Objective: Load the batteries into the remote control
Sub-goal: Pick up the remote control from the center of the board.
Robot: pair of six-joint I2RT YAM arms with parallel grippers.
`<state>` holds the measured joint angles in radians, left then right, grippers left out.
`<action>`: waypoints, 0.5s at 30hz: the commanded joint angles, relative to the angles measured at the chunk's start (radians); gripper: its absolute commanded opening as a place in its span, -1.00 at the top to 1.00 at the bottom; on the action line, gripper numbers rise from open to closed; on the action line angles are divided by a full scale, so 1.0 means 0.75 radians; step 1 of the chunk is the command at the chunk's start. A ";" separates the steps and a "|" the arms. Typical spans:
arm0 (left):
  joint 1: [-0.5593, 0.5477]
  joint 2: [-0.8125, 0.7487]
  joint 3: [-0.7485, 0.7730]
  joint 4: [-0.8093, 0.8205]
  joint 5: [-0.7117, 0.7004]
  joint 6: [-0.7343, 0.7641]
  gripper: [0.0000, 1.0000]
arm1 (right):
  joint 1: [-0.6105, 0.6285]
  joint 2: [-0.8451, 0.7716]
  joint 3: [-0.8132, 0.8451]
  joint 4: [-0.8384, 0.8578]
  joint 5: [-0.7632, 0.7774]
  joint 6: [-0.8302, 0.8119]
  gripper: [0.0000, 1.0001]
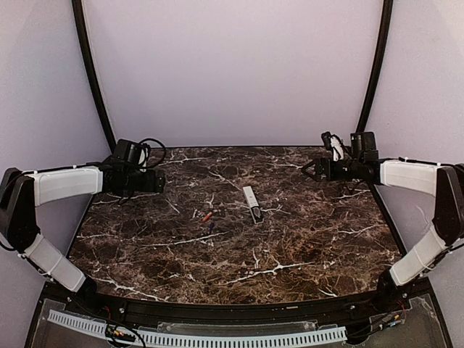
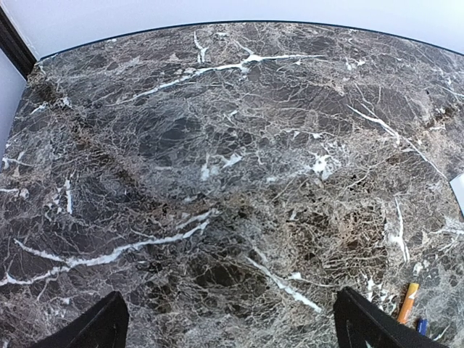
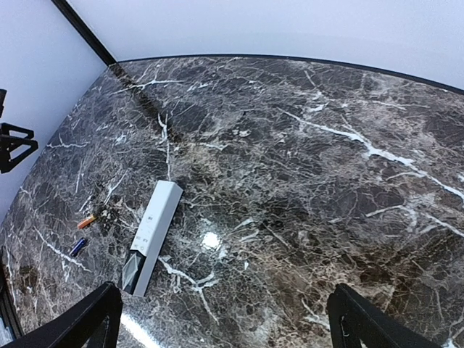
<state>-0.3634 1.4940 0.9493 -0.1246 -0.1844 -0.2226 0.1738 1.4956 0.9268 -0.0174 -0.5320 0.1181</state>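
Observation:
The white remote control (image 1: 251,203) lies flat near the middle of the dark marble table (image 1: 304,246), its dark end toward the near side. The red-orange battery (image 1: 207,216) and the blue-purple battery (image 1: 211,227) lie loose just left of it. My left gripper (image 1: 161,181) hovers open and empty at the far left. My right gripper (image 1: 307,169) hovers open and empty at the far right. The right wrist view shows the remote (image 3: 150,233) and both batteries (image 3: 87,221) (image 3: 78,246) left of the open gripper (image 3: 221,326). The left wrist view shows the open gripper (image 2: 230,330), with the batteries (image 2: 408,302) (image 2: 421,326) at bottom right.
White walls and two black curved posts (image 1: 93,72) (image 1: 377,65) bound the table at the back. A ribbed white strip (image 1: 196,337) runs along the near edge between the arm bases. A corner of the remote (image 2: 458,190) shows at the right edge of the left wrist view.

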 commanded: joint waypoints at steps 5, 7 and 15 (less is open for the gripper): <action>-0.012 -0.063 0.018 0.058 -0.028 -0.044 -0.99 | 0.217 0.133 0.162 -0.142 0.132 0.019 -0.97; -0.021 -0.068 0.016 0.060 -0.058 -0.048 -0.99 | 0.287 0.176 0.191 -0.164 0.179 0.020 -0.97; -0.055 -0.064 0.023 0.059 -0.136 -0.054 -0.99 | 0.531 0.373 0.351 -0.265 0.333 0.028 -0.97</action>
<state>-0.3977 1.4734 0.9493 -0.0830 -0.2565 -0.2478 0.5110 1.7195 1.1305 -0.1612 -0.3630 0.1276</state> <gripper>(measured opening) 0.997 0.985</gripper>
